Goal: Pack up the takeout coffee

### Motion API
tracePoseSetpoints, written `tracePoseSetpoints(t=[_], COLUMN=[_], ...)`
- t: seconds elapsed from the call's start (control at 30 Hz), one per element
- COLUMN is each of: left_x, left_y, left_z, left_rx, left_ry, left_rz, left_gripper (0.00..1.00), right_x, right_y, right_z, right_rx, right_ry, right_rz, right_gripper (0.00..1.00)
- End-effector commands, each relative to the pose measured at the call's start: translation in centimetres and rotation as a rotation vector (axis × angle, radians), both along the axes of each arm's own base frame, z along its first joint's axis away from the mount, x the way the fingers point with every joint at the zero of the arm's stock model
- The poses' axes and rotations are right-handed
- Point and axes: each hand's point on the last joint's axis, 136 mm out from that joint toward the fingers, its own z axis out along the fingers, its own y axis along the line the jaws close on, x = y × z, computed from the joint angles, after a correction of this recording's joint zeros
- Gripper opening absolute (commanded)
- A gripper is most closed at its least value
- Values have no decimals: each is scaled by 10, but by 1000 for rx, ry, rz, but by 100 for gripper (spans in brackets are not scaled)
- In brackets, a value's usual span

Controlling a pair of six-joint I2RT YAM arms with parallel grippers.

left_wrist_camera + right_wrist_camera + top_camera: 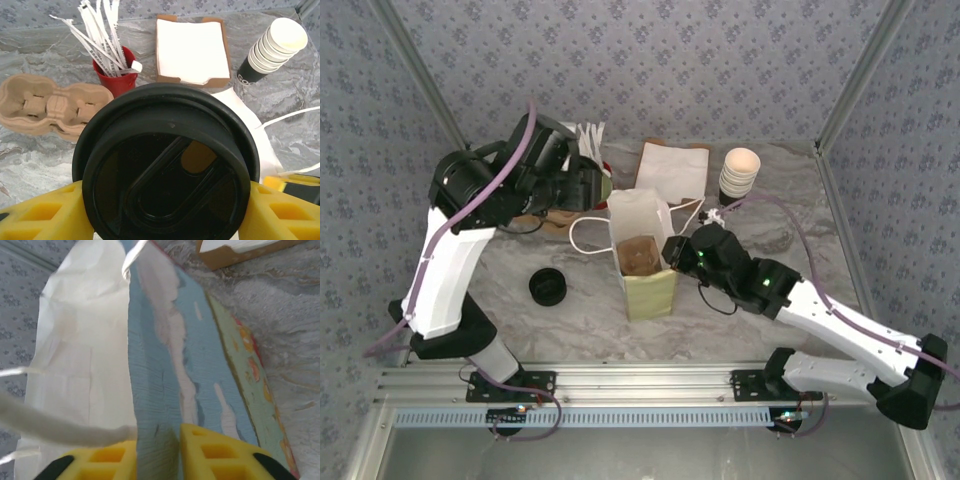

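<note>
The bench [570, 315] carries the paper bag [645, 272] at the middle of the top view. It stands upright with its mouth open to the camera and its brown floor showing inside.

My right tool [672, 248] sits at the right edge of that mouth. At the right wrist, the right tool [157, 460] is nearly shut, pinching the bag's [160, 390] wall between its yellow fingers [220, 455], so that arm is taken up with steadying the bag.

My left tool [582, 188] is above and to the left of the bag mouth in the top view, near its back left corner. At the left wrist, the left tool [162, 217] is spread to the cup's width and grips the takeout coffee [165, 170] from both sides. The black lid faces up toward the wrist camera. The olive sides are hidden beneath it, so I cannot tell how close to upright the cup is.

What matters for the next move is that the bag mouth lies down and to the right of the coffee in the top view. The left arm carries the cup, so I judge the move to be a short carry that way. It would end over the opening, with the cup's long axis in line with the bag's height and clear of my right tool.

A loose black lid [548, 288] lies at the lower left, well apart from the bag.
</note>
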Motion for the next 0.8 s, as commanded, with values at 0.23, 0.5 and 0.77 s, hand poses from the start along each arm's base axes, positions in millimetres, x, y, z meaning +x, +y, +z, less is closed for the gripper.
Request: tracePoseSetpoints(t=[0.23, 0.5, 0.77], left_x=[-25, -26, -25], left_y=[-11, -37, -45], left_z=[-46, -65, -88], left_rx=[175, 215, 277], left_ry=[178, 229, 285], left_rz=[-99, -146, -155], left_gripper=[60, 60, 61], right_x=[-9, -20, -25], right_y=[23, 24, -32], right_z=[31, 42, 57], right_rx=[71, 115, 21], right_ry=[-44, -68, -135], right_rz=[15, 46, -34], right_gripper=[44, 48, 52])
